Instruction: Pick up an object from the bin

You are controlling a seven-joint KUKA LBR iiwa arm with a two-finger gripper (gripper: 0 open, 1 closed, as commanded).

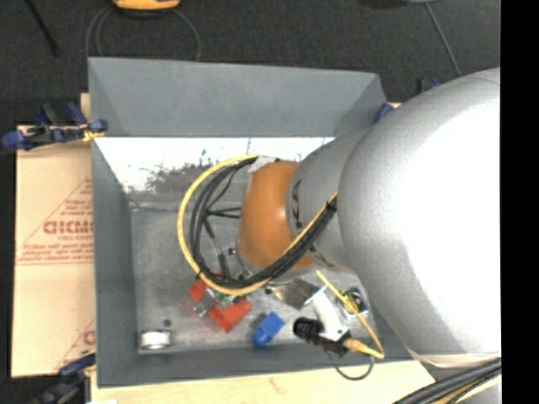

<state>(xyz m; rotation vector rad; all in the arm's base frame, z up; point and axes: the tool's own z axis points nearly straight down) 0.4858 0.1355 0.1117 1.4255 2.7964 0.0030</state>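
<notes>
My gripper [221,278] is low in the bin's middle, mostly hidden under the arm's orange cover and looped cables. Right at its lower end lie red plastic pieces: a small one [198,291] to the left and a larger blocky one [229,314] just below. I cannot tell whether either is touched or held. A small blue block [266,329] lies a little to the right of the red ones, near the bin's front wall.
A small silver round cap [155,338] sits in the front left corner. At the front right lies a heap: a white and black plug-like piece [324,318] and a thin yellow stick [364,333]. The big arm covers the bin's right side.
</notes>
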